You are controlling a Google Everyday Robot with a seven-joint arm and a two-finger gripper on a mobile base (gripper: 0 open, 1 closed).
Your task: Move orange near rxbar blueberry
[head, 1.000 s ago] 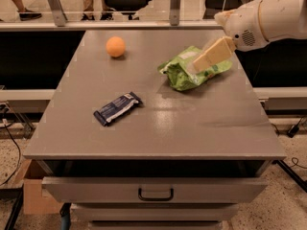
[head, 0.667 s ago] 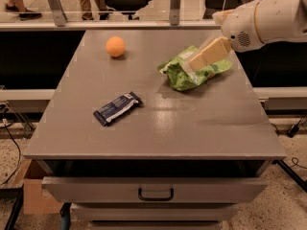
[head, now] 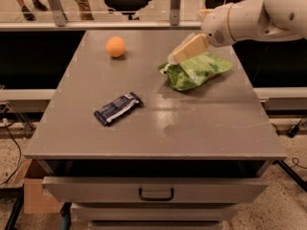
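The orange (head: 115,47) sits at the far left of the grey table (head: 201,123). The rxbar blueberry (head: 117,108), a dark navy wrapper with white lettering, lies flat nearer the front left, well apart from the orange. My gripper (head: 180,53) hangs on the white arm coming in from the upper right. It hovers over the left end of the light-green snack bag, to the right of the orange and above the table.
A light-green snack bag (head: 199,70) lies at the right back of the table. A drawer with a dark handle (head: 156,194) is under the front edge. A chair and people's legs stand behind the table.
The arm and gripper have shifted left, toward the orange. The orange, the bar and the bag have not moved.
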